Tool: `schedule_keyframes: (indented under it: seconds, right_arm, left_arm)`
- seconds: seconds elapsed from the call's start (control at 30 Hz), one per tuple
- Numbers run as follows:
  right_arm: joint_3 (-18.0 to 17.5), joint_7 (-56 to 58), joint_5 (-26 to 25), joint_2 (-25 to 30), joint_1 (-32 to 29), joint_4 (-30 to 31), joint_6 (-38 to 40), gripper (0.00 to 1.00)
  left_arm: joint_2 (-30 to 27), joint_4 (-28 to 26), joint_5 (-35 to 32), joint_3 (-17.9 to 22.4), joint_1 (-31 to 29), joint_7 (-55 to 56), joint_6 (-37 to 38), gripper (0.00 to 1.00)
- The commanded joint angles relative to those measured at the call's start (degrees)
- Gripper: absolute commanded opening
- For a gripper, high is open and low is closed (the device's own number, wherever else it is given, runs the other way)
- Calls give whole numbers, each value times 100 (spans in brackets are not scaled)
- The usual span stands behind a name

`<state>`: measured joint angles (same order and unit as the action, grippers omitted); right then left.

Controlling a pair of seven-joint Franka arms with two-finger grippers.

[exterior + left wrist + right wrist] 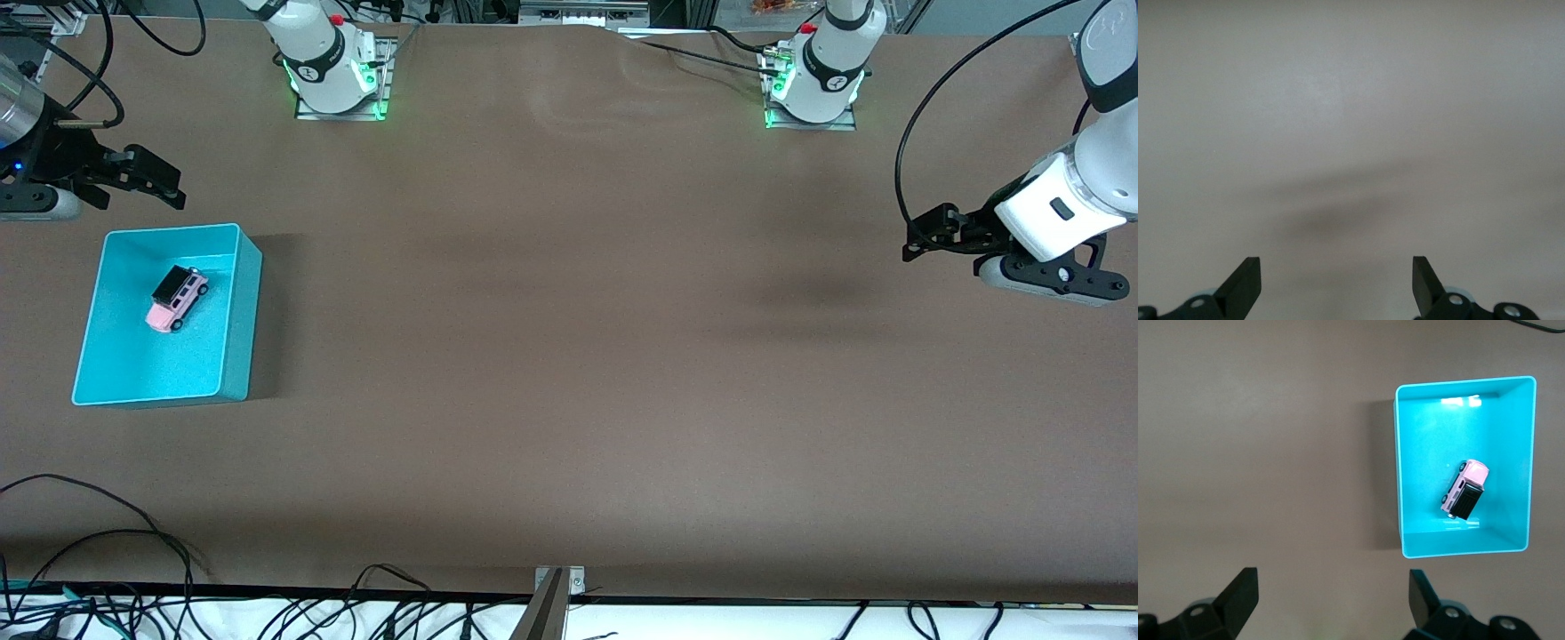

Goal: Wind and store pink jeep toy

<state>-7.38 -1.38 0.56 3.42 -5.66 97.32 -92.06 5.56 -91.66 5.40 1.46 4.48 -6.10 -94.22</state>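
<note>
The pink jeep toy (177,299) with its black roof sits on its wheels inside the turquoise bin (242,311) at the right arm's end of the table. It also shows in the right wrist view (1465,489), in the bin (1398,473). My right gripper (147,178) is open and empty, raised above the table beside the bin's edge nearest the robots' bases; in its own view (1331,600) the jaws stand wide over bare table. My left gripper (929,233) is open and empty, waiting above the table at the left arm's end, over bare table in its own view (1337,283).
The brown table (569,356) stretches between the two arms. Loose black cables (107,569) lie along the table edge nearest the front camera. A metal bracket (558,587) sits at the middle of that edge.
</note>
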Motion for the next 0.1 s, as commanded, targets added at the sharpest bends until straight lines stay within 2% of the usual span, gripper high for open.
schedule_keyframes:
  seconds: [0.0,0.07]
  right_arm:
    - [-9,50,-100,-78,-23,-187,162,100]
    - [-9,59,-100,-78,-23,-187,162,100]
  left_arm:
    - [59,184,181,12,-43,21,53,100]
    - [59,184,181,12,-52,21,44,100]
